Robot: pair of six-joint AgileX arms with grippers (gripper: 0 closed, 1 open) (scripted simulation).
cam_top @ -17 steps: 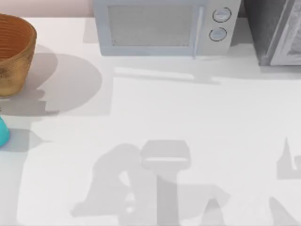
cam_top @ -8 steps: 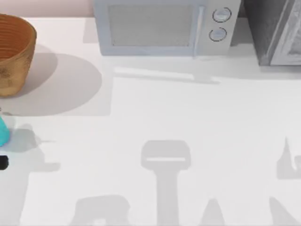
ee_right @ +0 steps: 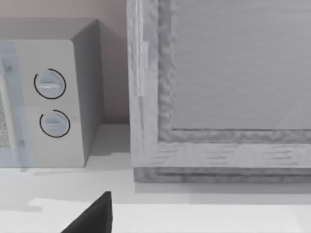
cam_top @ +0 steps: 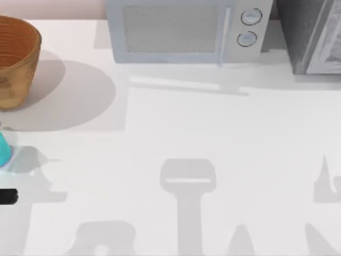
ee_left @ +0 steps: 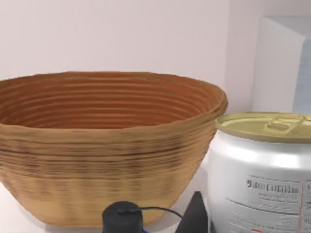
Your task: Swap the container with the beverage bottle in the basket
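Left tool low, facing basket

We see a white bench crossed by grey shadows. At its back stands a pale microwave, with two round dials stacked on the right of its front. To the right of it, near but apart, sits a grey textured appliance, possibly an oven or cabinet with a framed door; we cannot tell which.
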